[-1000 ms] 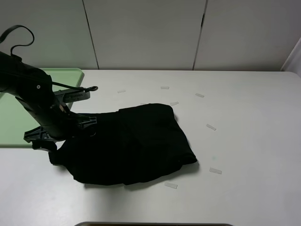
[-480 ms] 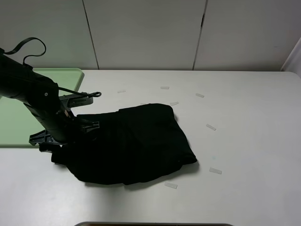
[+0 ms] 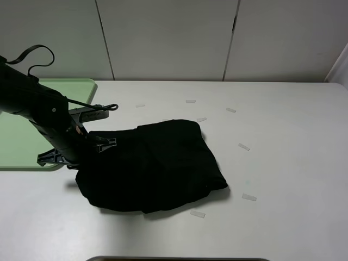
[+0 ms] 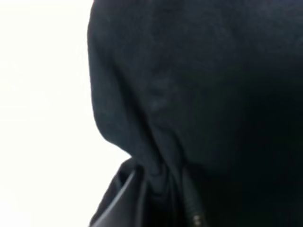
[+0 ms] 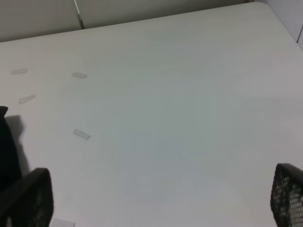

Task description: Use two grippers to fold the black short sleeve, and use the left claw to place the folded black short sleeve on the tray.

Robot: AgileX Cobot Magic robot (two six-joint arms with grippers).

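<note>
White wall panels (image 3: pixel 163 38) stand behind a pale counter (image 3: pixel 283 163) dotted with short strips of clear tape (image 3: pixel 243 147). The black short sleeve (image 3: pixel 157 163) lies on the counter as a folded, rumpled bundle, roughly four-sided, with its far corner raised into a soft ridge.

The left claw (image 3: pixel 78 159) is down at the near outer edge of that bundle, its black arm (image 3: pixel 46 111) slanting over the counter. From the left wrist, a gathered pleat of black cloth runs straight in between the two fingers (image 4: pixel 124 198), which stand narrow and pinch it, so the left claw grips the shirt at its edge. The rest of the garment spreads away from this claw toward the middle of the counter, and the bright counter shows to one side of the fold.

The tray (image 3: pixel 87 84) sits on the other side of the left claw from the shirt, just beside the arm, which hides part of it. Nothing of the shirt lies on its green surface.

The right claw (image 5: pixel 158 201) hangs wide, its two mesh-textured fingertips (image 5: pixel 289 194) far apart with only bare counter and tape between them. A dark sliver of the shirt shows just outside one fingertip, apart from this claw.
</note>
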